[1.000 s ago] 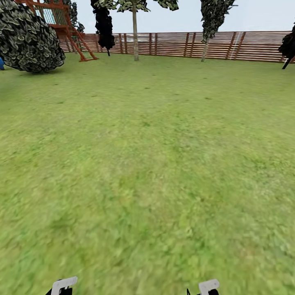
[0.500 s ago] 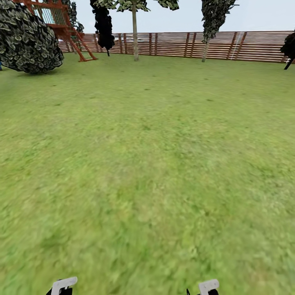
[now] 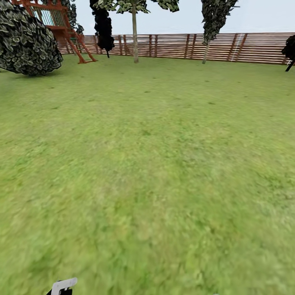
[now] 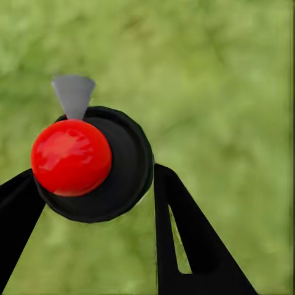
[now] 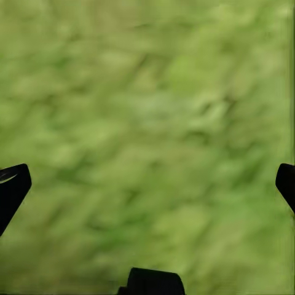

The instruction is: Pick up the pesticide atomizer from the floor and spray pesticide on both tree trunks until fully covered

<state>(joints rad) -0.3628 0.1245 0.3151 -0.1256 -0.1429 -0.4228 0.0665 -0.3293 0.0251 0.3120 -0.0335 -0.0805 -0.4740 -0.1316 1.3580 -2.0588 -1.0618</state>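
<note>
My left hand (image 4: 92,203) grips the black, red-capped pesticide atomizer (image 4: 92,163), my right hand (image 5: 147,184) gapes over grass; the grey-brown tree trunk (image 3: 135,37) by the lawn's far edge risks under-spraying.

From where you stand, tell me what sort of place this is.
A fenced garden, it seems: a grass lawn, a slatted wooden fence at the far edge, and trees before it.

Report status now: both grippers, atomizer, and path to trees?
Left gripper shut on atomizer. Right gripper open, empty. Tree trunks far ahead by fence; lawn between.
</note>
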